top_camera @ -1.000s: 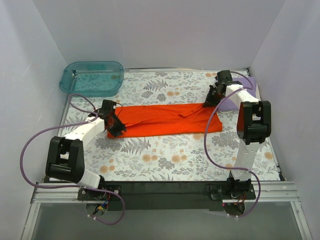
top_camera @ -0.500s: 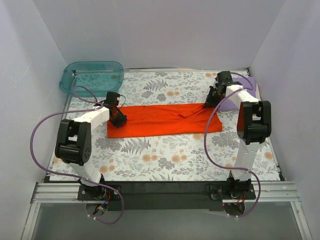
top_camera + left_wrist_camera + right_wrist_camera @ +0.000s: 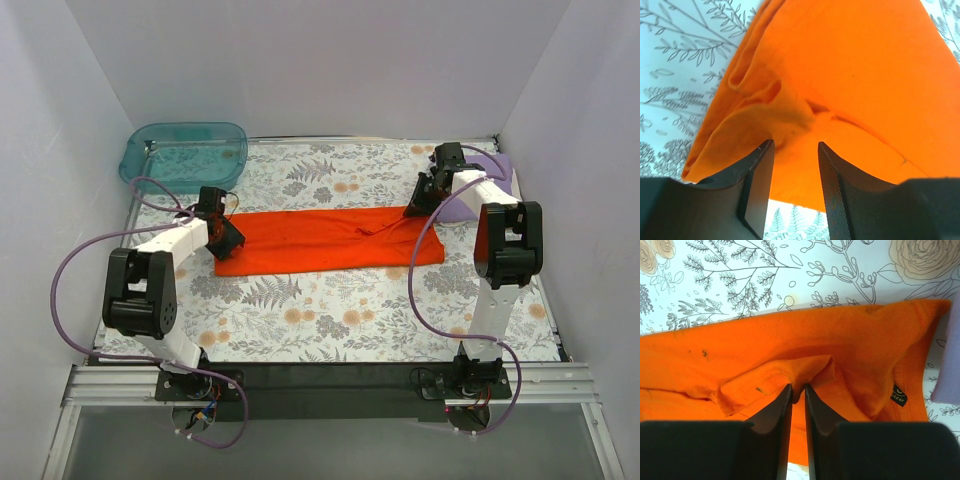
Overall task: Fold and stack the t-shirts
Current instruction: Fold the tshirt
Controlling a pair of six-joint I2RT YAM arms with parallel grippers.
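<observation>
The orange-red t-shirt (image 3: pixel 320 240) lies as a long folded strip across the middle of the table. My left gripper (image 3: pixel 225 238) is at its left end. In the left wrist view its jaws (image 3: pixel 795 145) stand apart over a bunched fold of the orange cloth (image 3: pixel 865 75). My right gripper (image 3: pixel 415 207) is at the shirt's far right corner. In the right wrist view it (image 3: pixel 798 387) is slightly open at a raised fold of the orange shirt (image 3: pixel 765 350). The lavender t-shirt (image 3: pixel 468 200) lies behind the right arm, partly hidden, and shows as a pale edge in the right wrist view (image 3: pixel 947 370).
A translucent teal tub (image 3: pixel 185 155) stands at the back left corner. White walls close in the floral table (image 3: pixel 330 310) on three sides. Purple cables loop beside both arms.
My left gripper moved from the shirt's near left corner towards the back, then slightly left; its arm swung with it. The right gripper has not moved.
</observation>
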